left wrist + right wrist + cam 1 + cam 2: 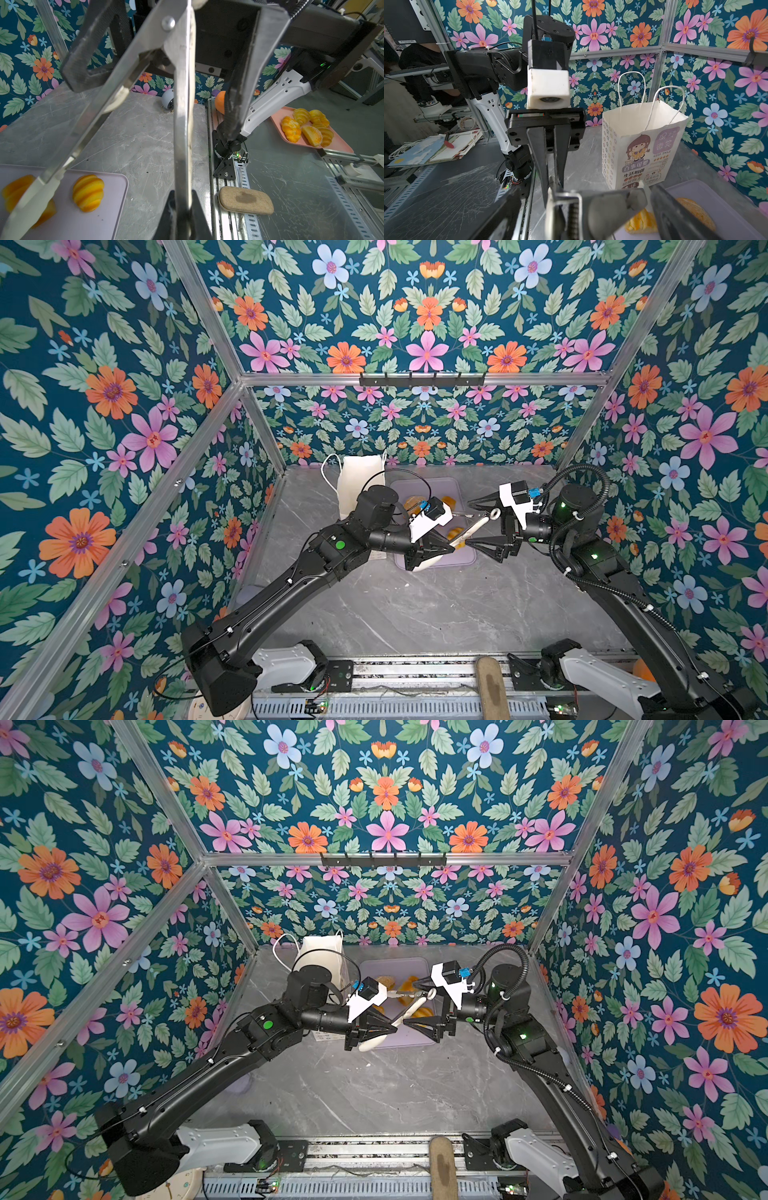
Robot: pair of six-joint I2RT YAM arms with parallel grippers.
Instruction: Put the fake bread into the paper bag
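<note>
Metal tongs with white tips hang over a lavender tray. My left gripper is shut on one arm of them. The other arm splays out, its white tip over a ridged fake bread. A striped bun lies beside it, and a seeded roll and another bread lie on the same tray. My right gripper stands open, one finger on each side of the tongs' hinge end. The white paper bag stands upright and open behind the left arm.
Floral walls close in the grey marble table on three sides. A brown pad lies on the front rail. Beyond the table's edge sits a pink tray with several more breads, near an orange ball.
</note>
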